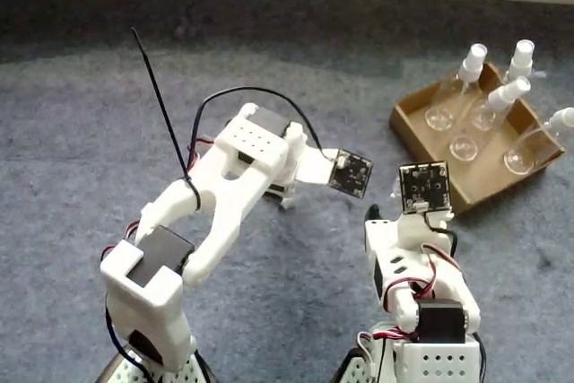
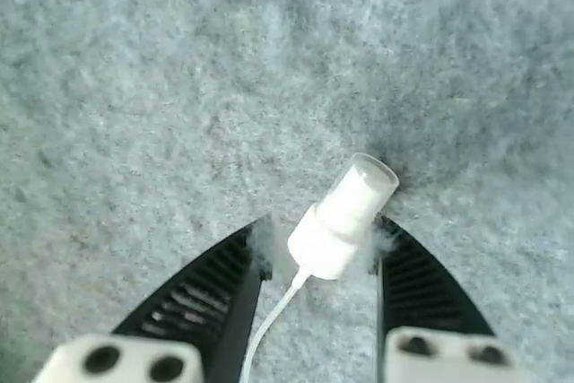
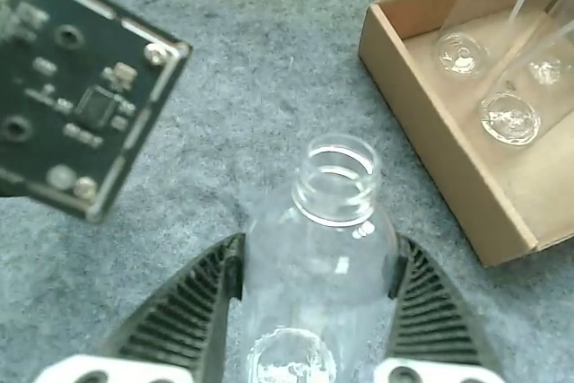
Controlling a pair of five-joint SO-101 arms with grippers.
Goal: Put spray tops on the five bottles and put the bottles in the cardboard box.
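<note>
While the left arm extends over the grey tabletop toward the middle, its jaws are part open around the white collar of a spray top, one on each side. The spray top's long axis runs roughly along the jaws. Its clear cap points away from the wrist, and its thin dip tube trails back toward the camera, cut off by the frame edge. Whether the cap touches the tabletop cannot be told. The markings on the left wrist's circuit board are too small to read.

Further right, the right arm has its jaws clamped on the sides of a clear bottle. The open neck points away from the wrist, the long axis lies along the jaws, and the base end is cut off by the frame. From above, the right wrist's own board hides most of this bottle.

At the far right the cardboard box sits on the tabletop, near the held bottle but apart from it. Four bottles lie tilted in it, with their bases toward the arms and their white tops pointing away past the far wall.
</note>
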